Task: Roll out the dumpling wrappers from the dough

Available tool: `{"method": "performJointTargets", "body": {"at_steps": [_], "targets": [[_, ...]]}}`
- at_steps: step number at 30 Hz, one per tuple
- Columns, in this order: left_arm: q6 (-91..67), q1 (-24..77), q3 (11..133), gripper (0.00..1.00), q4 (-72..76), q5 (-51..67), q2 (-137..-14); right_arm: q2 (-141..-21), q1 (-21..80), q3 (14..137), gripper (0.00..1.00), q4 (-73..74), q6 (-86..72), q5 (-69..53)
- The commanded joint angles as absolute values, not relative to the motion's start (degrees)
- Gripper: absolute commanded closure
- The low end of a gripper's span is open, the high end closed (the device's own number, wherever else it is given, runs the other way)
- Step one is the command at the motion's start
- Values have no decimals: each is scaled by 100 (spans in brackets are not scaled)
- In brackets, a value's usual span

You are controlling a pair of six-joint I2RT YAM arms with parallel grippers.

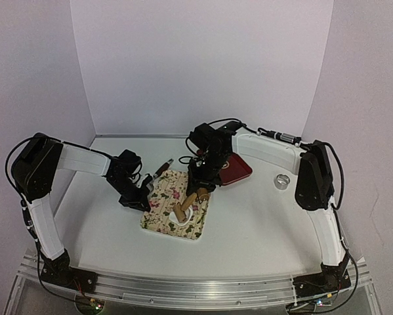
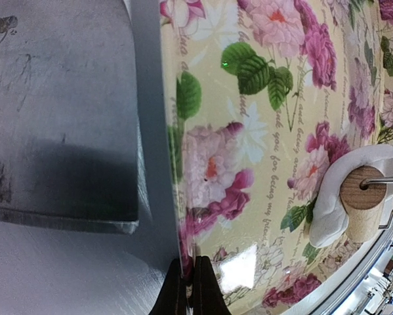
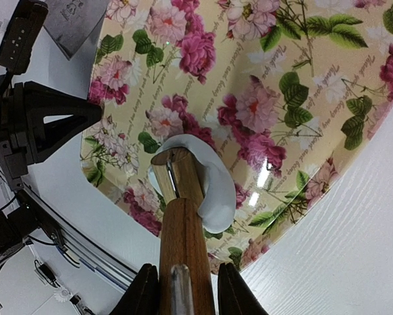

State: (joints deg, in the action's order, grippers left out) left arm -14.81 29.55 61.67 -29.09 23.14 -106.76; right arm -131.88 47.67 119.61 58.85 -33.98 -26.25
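A small white dumpling wrapper (image 3: 214, 180) lies on the floral cutting board (image 1: 165, 200), with one side curled up around the drum of a wooden roller (image 3: 180, 172). My right gripper (image 3: 183, 289) is shut on the roller's wooden handle and holds the drum on the board's near right part. In the top view the roller (image 1: 183, 210) and wrapper (image 1: 189, 218) sit near the board's front corner, below the right gripper (image 1: 201, 188). My left gripper (image 2: 191, 289) is shut on the board's left edge (image 2: 176, 197). The wrapper also shows in the left wrist view (image 2: 330, 203).
A cleaver with a grey blade (image 2: 58, 111) lies on the table just left of the board, its handle (image 1: 162, 168) pointing to the back. A red tray (image 1: 234, 168) sits behind the board to the right. A shiny metal ring (image 1: 283, 180) stands further right.
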Motion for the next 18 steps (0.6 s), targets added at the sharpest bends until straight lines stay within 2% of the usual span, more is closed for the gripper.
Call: {"method": "performJointTargets", "body": {"at_steps": [1,12,18], "targets": [[-1320,3076,5976,100,-3041,2205,-10861,-14468,5252,11677,100,6059,-3262,-2031],[-1405,3069,5952,100,-3057,2104,-10896,-14659,5309,11925,100,6450,-3263,-1755],[-1537,3042,5753,100,-3172,1743,-10833,-13931,5055,11114,100,6511,-3591,-1199]]}}
